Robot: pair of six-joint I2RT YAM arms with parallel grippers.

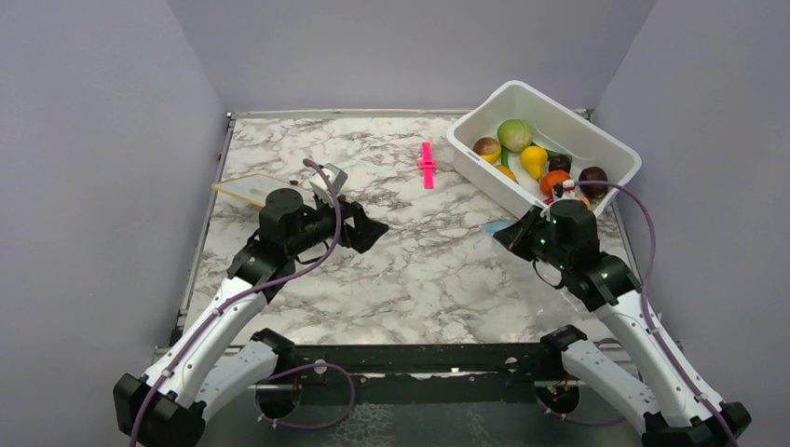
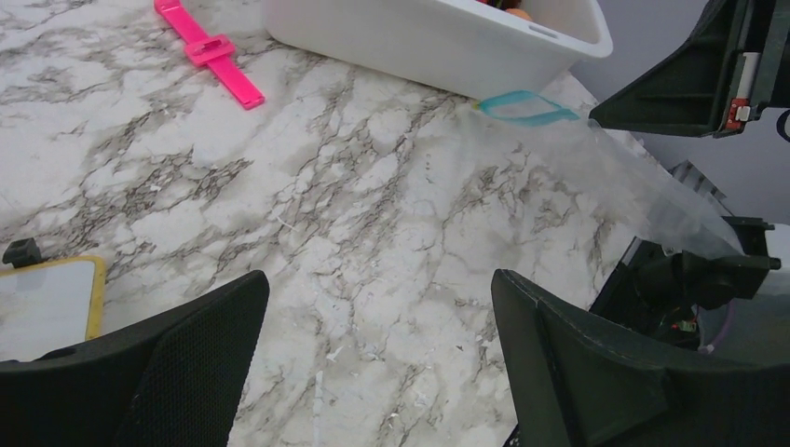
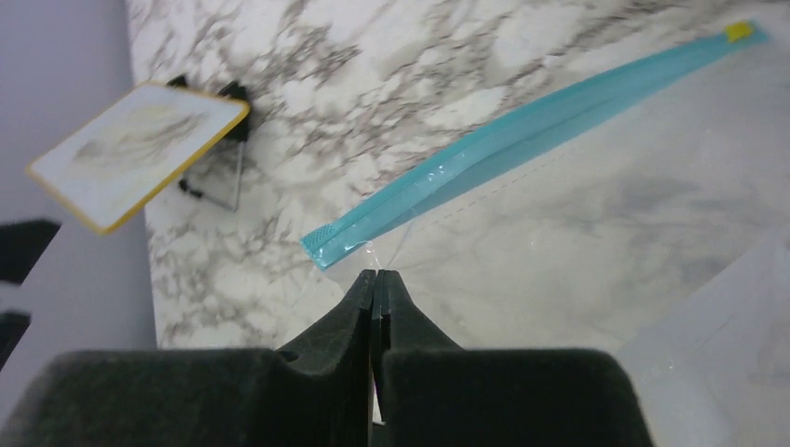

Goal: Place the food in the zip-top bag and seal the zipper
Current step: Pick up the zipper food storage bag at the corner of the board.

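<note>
The food lies in the white tub (image 1: 596,140): a green ball (image 1: 513,134), a yellow piece (image 1: 533,160), an orange piece (image 1: 554,180) and a dark brown piece (image 1: 592,179). The clear zip-top bag (image 3: 606,233) hangs from my right gripper (image 3: 375,275), which is shut on the thin plastic just below one end of the teal zipper (image 3: 540,140). In the top view the right gripper (image 1: 506,234) sits beside the tub's near corner, with the zipper end (image 1: 495,225) at its tip. My left gripper (image 1: 370,232) is open and empty over the table's middle. Its wrist view shows the bag (image 2: 633,186) and zipper (image 2: 522,107) ahead.
A bright pink clip (image 1: 427,165) lies on the marble table left of the tub. A flat pale yellowish board (image 1: 247,189) rests on a small stand at the left, behind the left arm. Grey walls close in the table on three sides.
</note>
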